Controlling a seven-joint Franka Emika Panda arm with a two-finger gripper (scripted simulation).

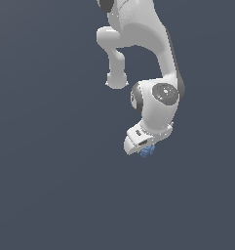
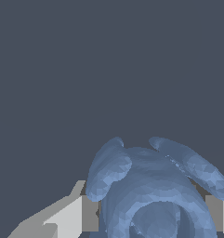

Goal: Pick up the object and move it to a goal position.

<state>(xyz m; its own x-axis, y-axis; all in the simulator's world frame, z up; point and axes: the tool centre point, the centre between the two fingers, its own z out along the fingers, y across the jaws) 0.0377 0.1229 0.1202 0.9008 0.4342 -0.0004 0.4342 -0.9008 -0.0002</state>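
The object [image 1: 146, 153] is a tiny light-blue knobbly lump that peeks out under my white gripper [image 1: 144, 150] in the exterior view. In the wrist view the object [image 2: 150, 190] fills the space between my two grey fingers [image 2: 81, 214], which press against its sides. The gripper [image 2: 153, 214] is shut on it. The arm hangs down from the upper part of the exterior view, and the hand hides most of the lump there.
Only a plain dark grey-blue surface [image 1: 50, 171] shows around the arm in both views. No other object, container or edge is in sight.
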